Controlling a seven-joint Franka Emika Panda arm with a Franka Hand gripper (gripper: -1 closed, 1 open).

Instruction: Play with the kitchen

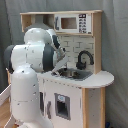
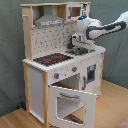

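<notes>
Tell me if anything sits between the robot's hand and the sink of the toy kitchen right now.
Nothing visible does. In the second exterior view the hand hangs just above the sink of the kitchen, beside the black faucet. The open oven door is lower down, out of the way.
</notes>
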